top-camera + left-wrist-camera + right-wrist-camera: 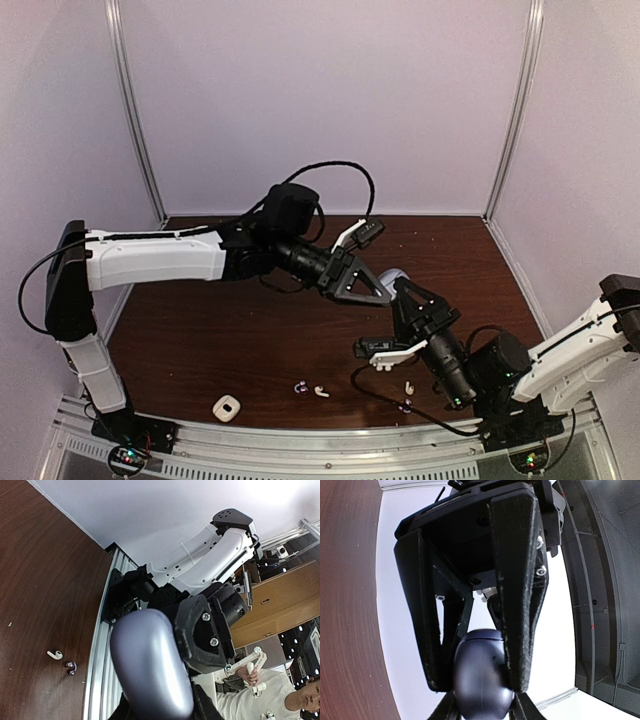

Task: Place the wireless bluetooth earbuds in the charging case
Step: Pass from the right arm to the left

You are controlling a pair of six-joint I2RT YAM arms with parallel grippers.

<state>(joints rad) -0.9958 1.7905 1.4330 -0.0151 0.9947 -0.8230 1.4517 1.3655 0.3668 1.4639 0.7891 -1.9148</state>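
A closed lavender-purple charging case hangs in the air between my two grippers, above the middle of the table. My left gripper is shut on it, and my right gripper is opening to release it, on the opposite side. In the left wrist view the case fills the centre with the right gripper's finger against its side. In the right wrist view the case sits between the left gripper's fingers. Near the front edge lie a purple earbud, a white earbud, another white earbud and another purple earbud.
A white charging case lies on the brown table near the front left. The metal rail runs along the near edge. White walls enclose the back and sides. A white earbud and a purple one show beside the rail.
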